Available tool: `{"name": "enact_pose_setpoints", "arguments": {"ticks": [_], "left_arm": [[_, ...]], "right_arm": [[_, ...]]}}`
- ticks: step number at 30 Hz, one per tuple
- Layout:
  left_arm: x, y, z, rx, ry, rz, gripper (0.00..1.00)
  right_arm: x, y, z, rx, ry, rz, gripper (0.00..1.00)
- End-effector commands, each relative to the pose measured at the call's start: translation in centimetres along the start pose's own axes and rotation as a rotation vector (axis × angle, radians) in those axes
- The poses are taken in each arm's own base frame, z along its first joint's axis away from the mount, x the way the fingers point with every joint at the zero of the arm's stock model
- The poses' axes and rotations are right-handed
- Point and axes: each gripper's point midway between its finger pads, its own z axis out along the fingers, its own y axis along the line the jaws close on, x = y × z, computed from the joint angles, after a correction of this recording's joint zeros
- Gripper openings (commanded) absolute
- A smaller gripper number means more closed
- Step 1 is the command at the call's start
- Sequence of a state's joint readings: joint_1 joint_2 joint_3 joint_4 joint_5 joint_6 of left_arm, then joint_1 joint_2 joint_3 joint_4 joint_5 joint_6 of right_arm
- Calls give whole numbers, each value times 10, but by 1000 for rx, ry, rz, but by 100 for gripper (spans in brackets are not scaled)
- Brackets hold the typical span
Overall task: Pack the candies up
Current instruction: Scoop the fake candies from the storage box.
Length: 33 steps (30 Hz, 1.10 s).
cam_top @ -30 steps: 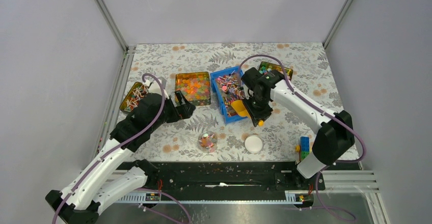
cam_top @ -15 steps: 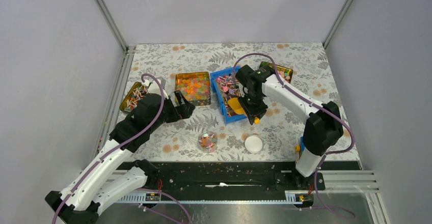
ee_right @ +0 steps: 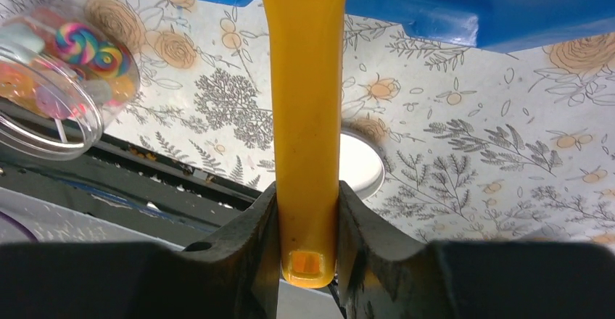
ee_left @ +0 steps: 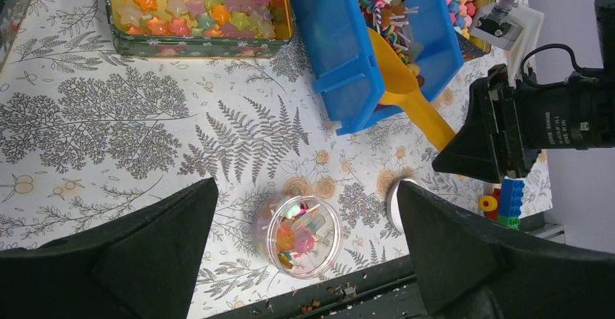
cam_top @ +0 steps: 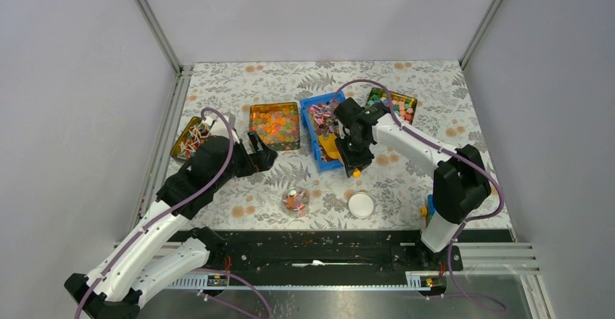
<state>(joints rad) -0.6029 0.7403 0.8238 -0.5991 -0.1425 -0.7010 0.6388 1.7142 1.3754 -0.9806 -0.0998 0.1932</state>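
Observation:
The candies lie heaped in a blue bin at the table's middle; the left wrist view shows them as small wrapped sweets and striped lollipops. My right gripper is shut on the handle of a yellow scoop, whose bowl sits inside the bin's near end. In the right wrist view the handle runs up between my right gripper's fingers. A clear round jar holding a few sweets stands near the front edge. My left gripper hangs open, left of the bin, holding nothing.
A white lid lies right of the jar. A tin of orange and yellow jellies stands left of the bin, another tin at far left, a third behind my right arm. Toy bricks sit at front right.
My right arm has swung left, pushing the scoop further into the blue bin. The left arm has stayed still.

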Motion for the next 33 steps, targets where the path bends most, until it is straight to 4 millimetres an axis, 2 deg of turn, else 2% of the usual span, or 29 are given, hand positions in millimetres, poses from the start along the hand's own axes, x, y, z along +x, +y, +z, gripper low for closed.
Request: {"name": "enact_pose_setpoints", "arguments": {"ticks": [1,10,17,20,26,33], "left_arm": [[-9,-7,-3,37,-46,-21,99],[-8,-7,-5,44,-46,-27,99],[-7,-8,-5,49,-42,-31,99],[-8,-10,-5,55,-39,-28,99],[-8,-11,-6,58,-40,-27,99],[-7,-12,-5,60,-33,-24,99]], "right_arm": [[-36,-3,1,11,-175,65,0],[-41,1,-1,-34,-286,25,0],[-44,-3,-6,-32,-396,-18,0],[-45,-6,-4,-19,-410,-15,0],[-46,1,-4,-57,-405,29,0],[-44,-6,-18,-18,-413,-5,0]]}}
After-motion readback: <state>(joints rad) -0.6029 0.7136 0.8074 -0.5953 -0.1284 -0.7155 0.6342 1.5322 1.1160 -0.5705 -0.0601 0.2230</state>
